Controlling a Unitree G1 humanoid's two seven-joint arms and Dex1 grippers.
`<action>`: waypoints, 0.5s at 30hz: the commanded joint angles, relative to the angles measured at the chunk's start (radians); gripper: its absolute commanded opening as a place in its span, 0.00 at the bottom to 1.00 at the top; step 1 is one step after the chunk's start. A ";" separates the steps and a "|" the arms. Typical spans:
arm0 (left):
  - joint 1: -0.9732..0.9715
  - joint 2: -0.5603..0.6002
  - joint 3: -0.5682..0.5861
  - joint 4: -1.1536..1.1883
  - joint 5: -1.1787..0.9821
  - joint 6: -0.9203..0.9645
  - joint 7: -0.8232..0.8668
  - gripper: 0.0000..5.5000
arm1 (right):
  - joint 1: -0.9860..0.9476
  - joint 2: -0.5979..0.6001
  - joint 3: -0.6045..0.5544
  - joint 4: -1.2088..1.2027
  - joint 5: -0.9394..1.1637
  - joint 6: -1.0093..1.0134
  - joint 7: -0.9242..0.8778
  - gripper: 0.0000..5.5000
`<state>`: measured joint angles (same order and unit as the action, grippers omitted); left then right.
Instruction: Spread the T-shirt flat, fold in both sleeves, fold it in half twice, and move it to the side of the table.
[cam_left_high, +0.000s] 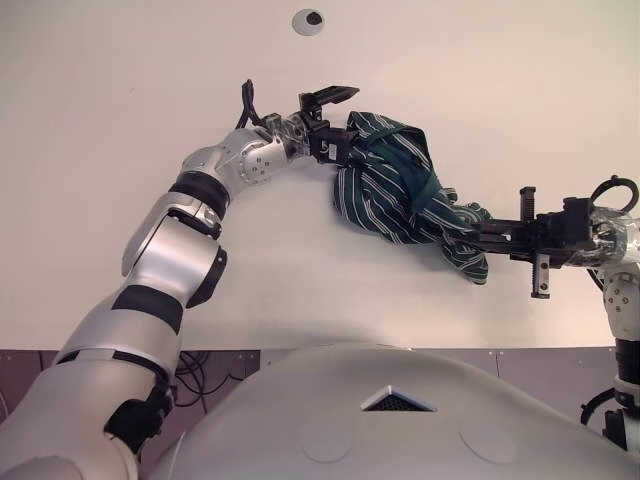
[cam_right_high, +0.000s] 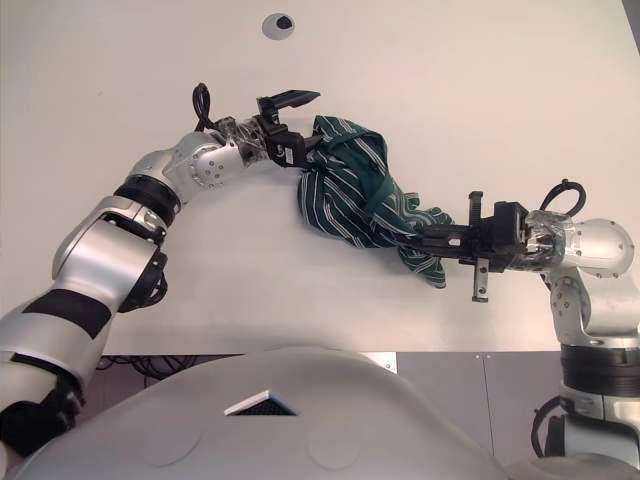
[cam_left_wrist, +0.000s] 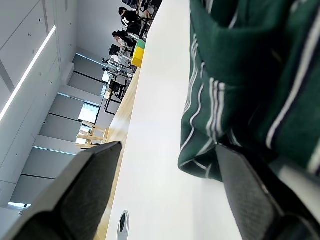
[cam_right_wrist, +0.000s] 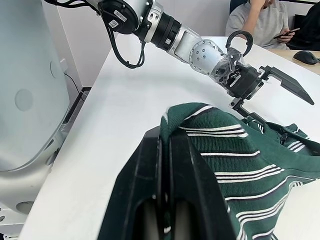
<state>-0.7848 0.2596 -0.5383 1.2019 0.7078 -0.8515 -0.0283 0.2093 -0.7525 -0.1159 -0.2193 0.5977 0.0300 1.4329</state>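
One wad, nothing flat yet: the T-shirt (cam_left_high: 390, 180) sits bunched near the middle of the table (cam_left_high: 150, 80), stripes running every way, no sleeve I can pick out. Right gripper (cam_left_high: 478, 232) is pressed together on a twist of cloth at the lump's near right end. Left gripper (cam_left_high: 343, 122) is spread at the far left end, one finger up in the air, the other against or under the fabric, pinching nothing.

Risks as I see them:
- If the right arm pulls alone, the whole lump likely drags along instead of opening.
- The right pinch probably has several layers, so a pull could tighten the twist.
- Left closing blind may grab a fold, not an edge.
- A tail of cloth lies well back from the table's near edge; only a long drag that way could tip it off.
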 joint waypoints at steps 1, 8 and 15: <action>-0.013 0.007 -0.021 0.020 0.017 0.031 0.014 0.62 | -0.006 0.014 0.001 0.007 -0.002 -0.022 -0.003 0.00; -0.015 -0.009 -0.044 0.008 0.020 -0.004 0.022 0.59 | 0.004 0.009 -0.008 0.005 0.004 -0.034 -0.006 0.00; -0.023 -0.018 -0.072 0.007 0.034 -0.009 0.038 0.42 | -0.001 0.006 -0.005 -0.012 0.005 -0.027 -0.025 0.00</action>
<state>-0.7861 0.2459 -0.5939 1.2120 0.7260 -0.8557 0.0027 0.2118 -0.7527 -0.1163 -0.2167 0.5982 0.0042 1.4139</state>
